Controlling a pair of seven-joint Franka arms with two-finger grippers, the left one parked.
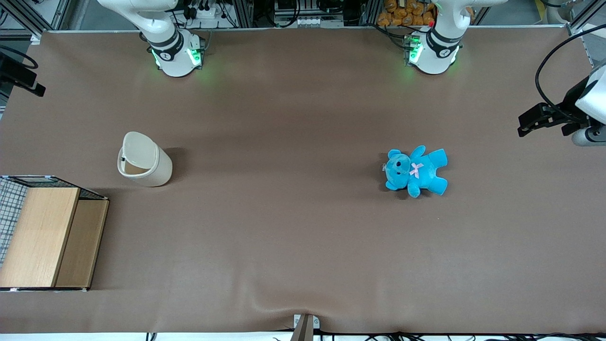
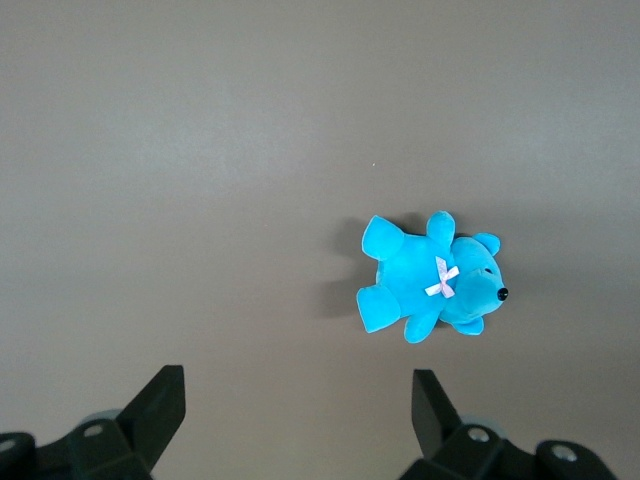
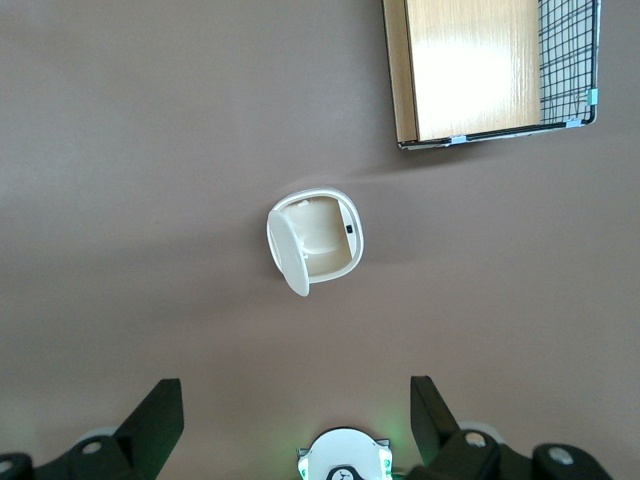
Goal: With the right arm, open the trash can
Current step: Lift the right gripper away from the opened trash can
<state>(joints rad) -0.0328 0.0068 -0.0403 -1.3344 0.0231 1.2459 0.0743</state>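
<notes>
The cream-white trash can [image 1: 144,166] stands on the brown table, a little farther from the front camera than the wooden box. Its flip lid [image 1: 140,148] stands tilted up, and the inside shows [image 3: 325,240]. In the right wrist view the can [image 3: 315,243] is seen from straight above, with the lid [image 3: 287,255] raised at one side. My right gripper [image 3: 295,400] hangs high above the table, well apart from the can, open wide and empty. Both black fingers [image 3: 160,410] show. The right arm's base [image 1: 175,54] is at the table's back edge.
A wooden box with wire mesh [image 1: 45,237] sits beside the can, nearer the front camera; it also shows in the right wrist view [image 3: 480,65]. A blue teddy [image 1: 416,170] lies toward the parked arm's end of the table.
</notes>
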